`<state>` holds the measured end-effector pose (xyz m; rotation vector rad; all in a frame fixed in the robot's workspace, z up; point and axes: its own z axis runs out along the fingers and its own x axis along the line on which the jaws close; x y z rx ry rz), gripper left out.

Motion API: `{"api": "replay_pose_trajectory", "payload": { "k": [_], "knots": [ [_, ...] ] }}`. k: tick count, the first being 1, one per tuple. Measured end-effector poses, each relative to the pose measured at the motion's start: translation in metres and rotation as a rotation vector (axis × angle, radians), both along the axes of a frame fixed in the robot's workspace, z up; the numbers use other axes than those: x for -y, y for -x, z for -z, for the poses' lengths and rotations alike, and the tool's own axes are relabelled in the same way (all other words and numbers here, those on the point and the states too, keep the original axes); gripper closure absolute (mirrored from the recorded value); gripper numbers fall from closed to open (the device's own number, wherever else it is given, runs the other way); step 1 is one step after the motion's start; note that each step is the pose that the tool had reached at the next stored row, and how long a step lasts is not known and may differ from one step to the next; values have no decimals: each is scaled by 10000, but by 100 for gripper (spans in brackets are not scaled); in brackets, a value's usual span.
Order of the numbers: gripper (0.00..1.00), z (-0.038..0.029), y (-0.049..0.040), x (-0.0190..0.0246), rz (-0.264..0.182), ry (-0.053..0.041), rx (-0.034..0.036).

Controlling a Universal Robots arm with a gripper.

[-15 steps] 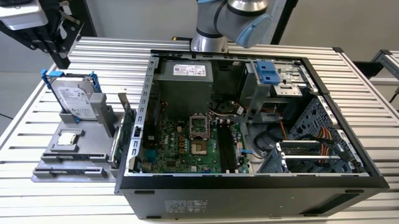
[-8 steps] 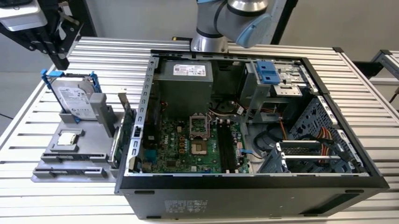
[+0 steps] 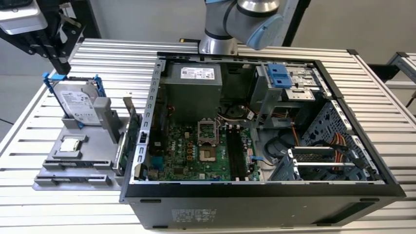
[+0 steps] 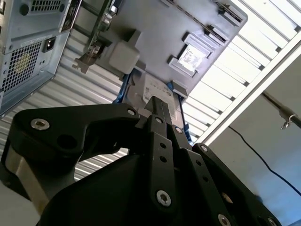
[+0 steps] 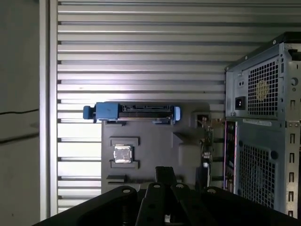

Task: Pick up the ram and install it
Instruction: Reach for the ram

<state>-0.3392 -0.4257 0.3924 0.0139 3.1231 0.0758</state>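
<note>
The gripper (image 3: 63, 67) hangs over the parts tray (image 3: 62, 168), near the hard drive (image 3: 78, 105); open or clenched, I cannot tell. The ram seems not yet picked up, and reaching it likely needs careful alignment.

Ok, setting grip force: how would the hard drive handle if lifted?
The hard drive looks like a metal slab: probably stiff and heavy for its size. Its blue carrier seems thin plastic, so may flex. Standing on edge in the holder, it might tip if nudged.
</note>
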Motion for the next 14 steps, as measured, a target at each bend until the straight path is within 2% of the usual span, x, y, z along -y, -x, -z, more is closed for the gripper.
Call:
{"api": "replay_pose_trajectory", "payload": {
  "k": [14],
  "knots": [
    [100,0,13,96,-117,-1,0]
  ]
}}
